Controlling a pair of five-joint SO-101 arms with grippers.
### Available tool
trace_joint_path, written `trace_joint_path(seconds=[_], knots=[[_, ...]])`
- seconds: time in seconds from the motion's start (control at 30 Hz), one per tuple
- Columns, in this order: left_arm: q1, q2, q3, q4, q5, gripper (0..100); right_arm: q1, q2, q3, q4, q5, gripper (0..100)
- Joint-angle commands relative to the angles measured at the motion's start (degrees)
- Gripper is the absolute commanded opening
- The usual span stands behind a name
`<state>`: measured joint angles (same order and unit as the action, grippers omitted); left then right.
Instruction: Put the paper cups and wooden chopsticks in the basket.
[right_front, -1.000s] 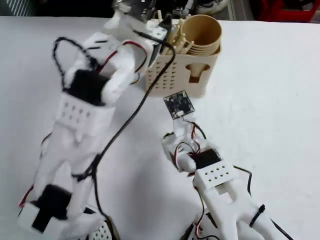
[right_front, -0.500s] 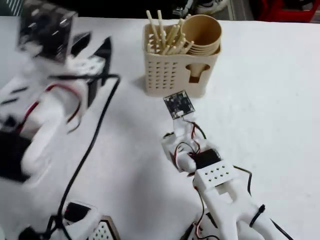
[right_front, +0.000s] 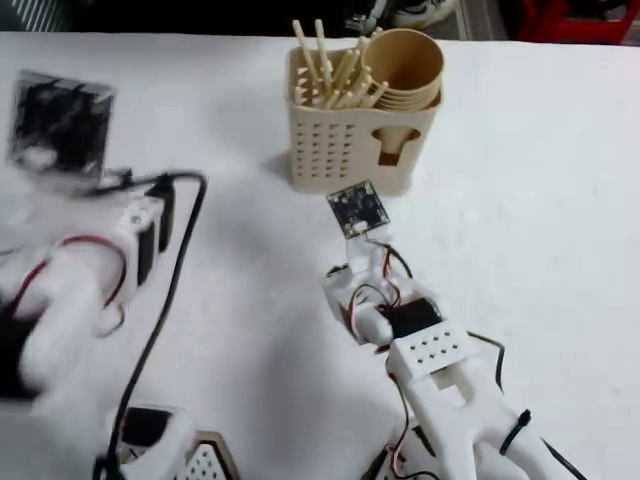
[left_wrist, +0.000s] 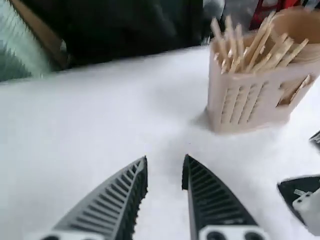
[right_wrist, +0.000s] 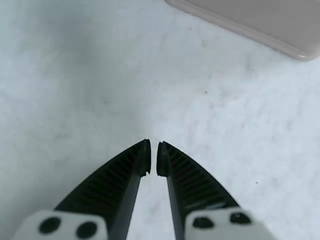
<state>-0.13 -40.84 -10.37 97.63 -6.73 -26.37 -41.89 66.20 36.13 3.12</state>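
Basket (right_front: 350, 150): middle of the table's (right_front: 540, 200) far edge.
Paper cups (right_front: 405, 65): stacked upright inside it.
Chopsticks (right_front: 325, 65): standing on end beside the cups, inside.
Left pincer (left_wrist: 164, 172): slightly spread, empty; basket ahead, well apart.
Right pincer (right_wrist: 153, 157): pressed together, empty; nearer, close to the basket's near wall.

White table (right_front: 530, 220), matte, faintly grainy surf, runs edge to edge; dark bg beyond far edge. Beige basket (right_front: 345, 150) w/ perforated walls stands upright on it, far side nr ctr, base flat on top, soft shadow on tabletop beside it. Arm mounts at near edge, contact w/ top unclear.
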Motion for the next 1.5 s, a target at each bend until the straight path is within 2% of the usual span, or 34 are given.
trace_joint_path(seconds=[0.0,0.1,0.33,0.47,0.83,1.07,1.27,1.47], knots=[[-5.23,-0.66,13.71,-6.33,0.00,13,0.40,0.13,-0.18,-0.84,0.53,3.8],[-6.90,-6.81,24.00,-13.89,-0.09,13,0.40,0.13,-0.18,-0.84,0.53,3.8],[-7.25,-31.16,55.47,-31.30,-3.96,13,0.40,0.13,-0.18,-0.84,0.53,3.8],[-7.25,-39.96,71.38,-37.98,-4.75,13,0.40,0.13,-0.18,-0.84,0.53,3.8],[-6.90,-54.46,92.92,-44.13,-4.40,13,0.66,-0.48,-0.18,-0.66,0.53,3.5],[-7.25,-64.13,102.51,-44.57,-4.31,13,0.75,-1.54,-0.18,-0.22,0.44,3.4],[-7.25,-63.69,104.88,-44.57,-4.31,13,1.98,-17.80,1.32,8.31,-0.62,3.4],[-6.90,-63.69,105.14,-44.48,-4.31,13,2.07,-40.40,7.91,10.68,-1.93,3.4]])
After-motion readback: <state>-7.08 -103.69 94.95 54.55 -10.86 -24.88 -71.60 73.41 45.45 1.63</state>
